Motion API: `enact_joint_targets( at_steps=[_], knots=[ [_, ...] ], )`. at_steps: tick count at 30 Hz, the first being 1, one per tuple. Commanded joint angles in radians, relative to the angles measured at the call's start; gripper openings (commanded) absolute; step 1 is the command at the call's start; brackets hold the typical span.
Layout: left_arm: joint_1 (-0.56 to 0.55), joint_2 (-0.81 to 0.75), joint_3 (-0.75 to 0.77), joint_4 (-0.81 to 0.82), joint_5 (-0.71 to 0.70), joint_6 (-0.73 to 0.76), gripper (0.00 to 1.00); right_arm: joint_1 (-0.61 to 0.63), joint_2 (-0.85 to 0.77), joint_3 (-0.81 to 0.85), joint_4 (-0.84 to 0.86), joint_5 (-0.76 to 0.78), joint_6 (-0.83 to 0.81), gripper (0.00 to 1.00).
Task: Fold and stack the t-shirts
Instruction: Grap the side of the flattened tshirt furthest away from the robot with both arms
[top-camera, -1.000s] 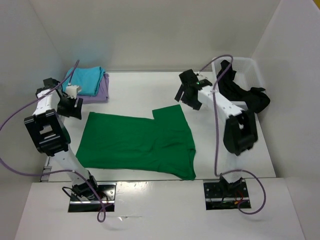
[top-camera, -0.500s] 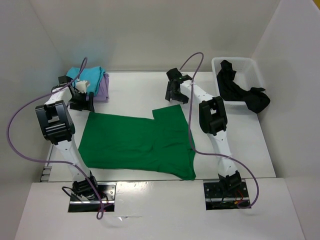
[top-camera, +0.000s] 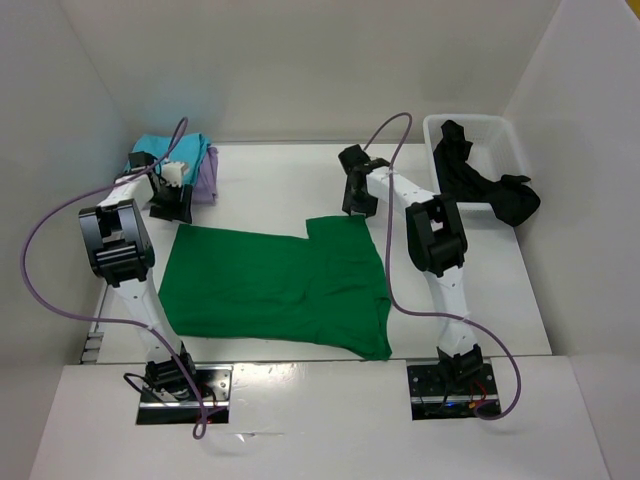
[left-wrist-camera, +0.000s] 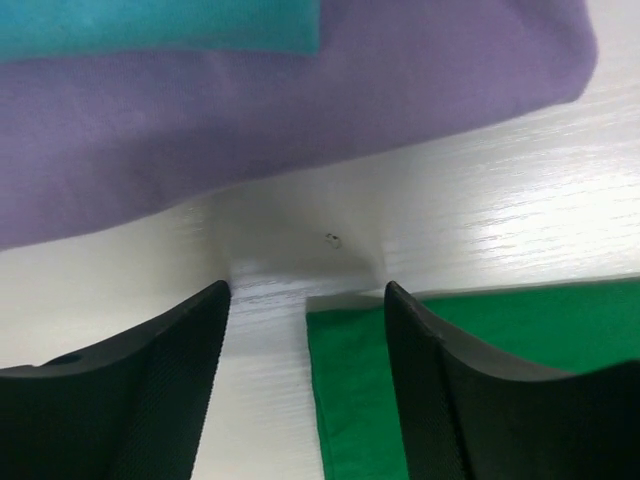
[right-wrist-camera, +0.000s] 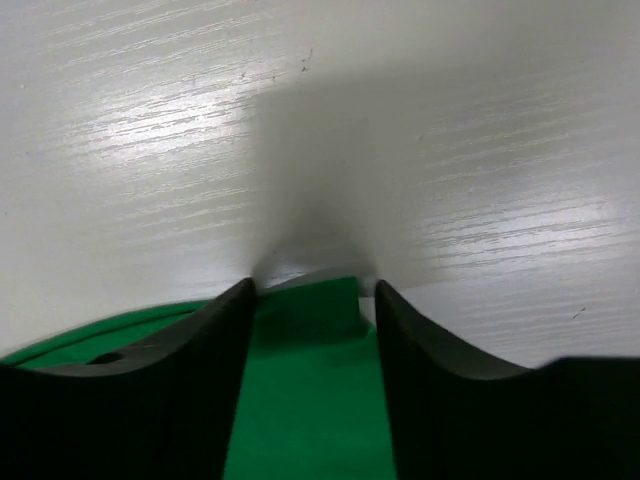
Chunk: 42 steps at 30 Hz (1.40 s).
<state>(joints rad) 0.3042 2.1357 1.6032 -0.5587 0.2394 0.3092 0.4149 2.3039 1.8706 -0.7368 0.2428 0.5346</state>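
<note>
The green t-shirt lies spread flat in the middle of the table. My left gripper is open and low over the shirt's far left corner, one finger on each side of its edge. My right gripper is open and straddles the far right corner. The turquoise t-shirt lies folded on the lavender t-shirt at the back left; both show in the left wrist view, lavender below turquoise. The black t-shirt hangs out of the bin.
A white plastic bin stands at the back right against the right wall. White walls close in the table on the left, back and right. The folded stack lies just beyond my left gripper.
Both arms reached forward and came down at the green shirt's far corners. The right gripper swung left, away from the bin. The shirt has moved slightly.
</note>
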Motion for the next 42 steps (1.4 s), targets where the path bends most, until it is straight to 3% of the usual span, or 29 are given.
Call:
enact_joint_targets(
  at_steps=[1,6,7,11,16,18,24,31,38,42],
  knots=[
    [0.0,0.039,-0.045,-0.073,0.012,-0.015,0.69,0.018,0.006,-0.039,0.01,-0.069,0.028,0.53],
    [0.0,0.039,-0.063,-0.142,0.021,-0.004,0.67,0.018,0.006,-0.03,0.01,-0.079,0.038,0.32],
    [0.0,0.012,-0.078,-0.13,0.021,-0.004,0.67,0.018,0.006,-0.03,0.019,-0.079,0.038,0.22],
    [0.0,0.001,-0.101,-0.131,0.058,0.007,0.7,0.018,0.006,-0.03,0.019,-0.079,0.038,0.0],
    [-0.01,0.013,-0.101,-0.142,0.063,0.016,0.73,0.018,-0.003,-0.039,0.019,-0.068,0.038,0.0],
    [-0.02,0.039,-0.101,-0.142,0.04,0.016,0.67,0.018,-0.012,-0.039,0.019,-0.068,0.038,0.0],
    [-0.02,0.05,-0.066,-0.161,0.031,0.016,0.0,0.018,-0.073,-0.077,0.03,-0.068,0.038,0.0],
    [-0.03,-0.077,-0.141,-0.129,0.09,0.099,0.0,0.027,-0.265,-0.211,0.048,-0.077,0.059,0.0],
    [-0.03,-0.437,-0.411,-0.004,0.037,0.341,0.0,0.157,-0.607,-0.592,0.071,-0.065,0.209,0.0],
    [0.013,-0.537,-0.514,0.016,-0.012,0.419,0.0,0.246,-0.78,-0.763,0.082,-0.054,0.364,0.0]
  ],
)
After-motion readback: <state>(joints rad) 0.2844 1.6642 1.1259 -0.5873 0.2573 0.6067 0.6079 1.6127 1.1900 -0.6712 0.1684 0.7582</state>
